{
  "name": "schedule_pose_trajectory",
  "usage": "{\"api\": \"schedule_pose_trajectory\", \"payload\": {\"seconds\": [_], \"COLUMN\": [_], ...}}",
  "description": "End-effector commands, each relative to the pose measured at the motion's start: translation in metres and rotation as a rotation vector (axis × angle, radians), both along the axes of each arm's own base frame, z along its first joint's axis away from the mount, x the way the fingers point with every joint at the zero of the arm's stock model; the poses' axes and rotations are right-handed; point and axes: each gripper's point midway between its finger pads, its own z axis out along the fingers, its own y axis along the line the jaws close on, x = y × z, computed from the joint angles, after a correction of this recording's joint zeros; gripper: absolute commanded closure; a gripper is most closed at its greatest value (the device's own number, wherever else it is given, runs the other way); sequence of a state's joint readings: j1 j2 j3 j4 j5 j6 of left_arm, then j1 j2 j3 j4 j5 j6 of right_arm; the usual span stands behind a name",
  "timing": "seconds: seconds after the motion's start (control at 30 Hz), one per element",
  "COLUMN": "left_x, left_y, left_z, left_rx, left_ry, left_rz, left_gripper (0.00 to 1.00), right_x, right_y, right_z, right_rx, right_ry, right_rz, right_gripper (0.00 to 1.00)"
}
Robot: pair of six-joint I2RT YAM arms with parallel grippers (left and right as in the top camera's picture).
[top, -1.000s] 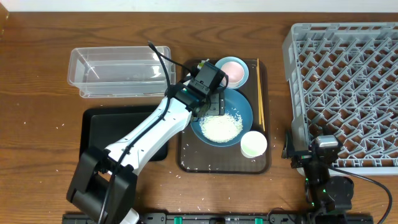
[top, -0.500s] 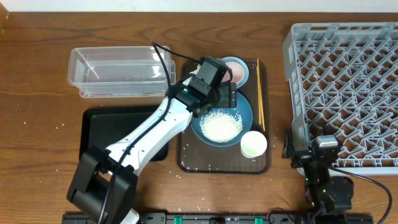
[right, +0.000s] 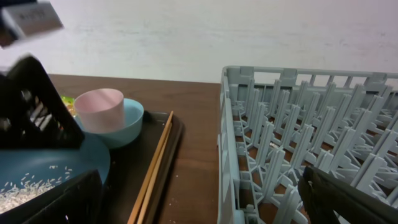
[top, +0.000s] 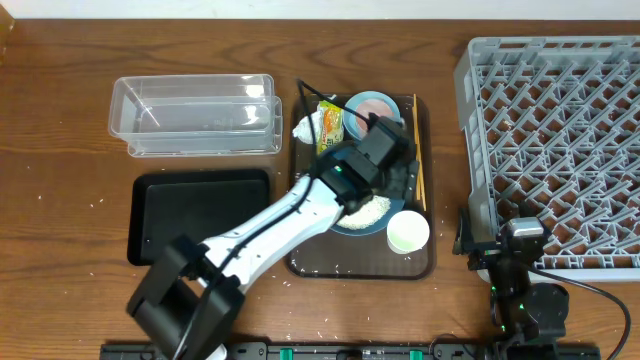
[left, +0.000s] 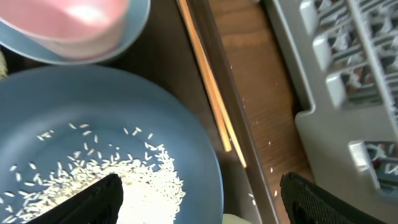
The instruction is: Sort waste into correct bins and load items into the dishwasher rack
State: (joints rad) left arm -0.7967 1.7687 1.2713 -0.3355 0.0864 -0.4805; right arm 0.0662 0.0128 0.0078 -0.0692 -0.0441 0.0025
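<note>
Left gripper [left: 200, 184] has shifted right since a second ago, uncovering the wrapper [top: 330, 126] and tissue [top: 306, 128] at top-left of the tray [top: 296, 250]. Jaws are spread wide and empty over the right rim of the blue bowl [left: 93, 118]. Rice [left: 130, 186] lies by the left finger, chopsticks [left: 208, 93] just ahead. Right gripper [right: 199, 180] is splayed, empty, beside the rack [right: 298, 124].

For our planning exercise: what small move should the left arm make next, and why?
Probably centre over the chopsticks and descend: the open left gripper hovers with them and the rim of the large blue bowl between its fingers.
</note>
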Motion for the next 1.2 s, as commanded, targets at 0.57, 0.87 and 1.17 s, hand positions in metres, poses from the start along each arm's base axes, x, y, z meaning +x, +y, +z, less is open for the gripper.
{"api": "schedule_pose_trajectory", "payload": {"seconds": [0.57, 0.87, 1.17], "left_x": [0.056, 0.049, 0.033], "left_y": [0.204, 0.318, 0.409], "left_z": [0.072, 0.061, 0.066], "left_rx": [0.411, 0.513, 0.518], "left_ry": [-0.256, -0.091, -0.020], "left_rz": [0.555, 0.807, 1.074], "left_gripper": [0.16, 0.16, 0.16], "right_x": [0.000, 0.000, 0.000], "right_y": [0.002, 0.002, 0.002], "right_z": [-0.002, -0.002, 0.002], "right_rx": [-0.016, -0.016, -0.009], "right_ry": [0.004, 0.004, -0.010], "right_rz": [0.005, 0.005, 0.004], "right_gripper": [0.01, 0.01, 0.01]}}
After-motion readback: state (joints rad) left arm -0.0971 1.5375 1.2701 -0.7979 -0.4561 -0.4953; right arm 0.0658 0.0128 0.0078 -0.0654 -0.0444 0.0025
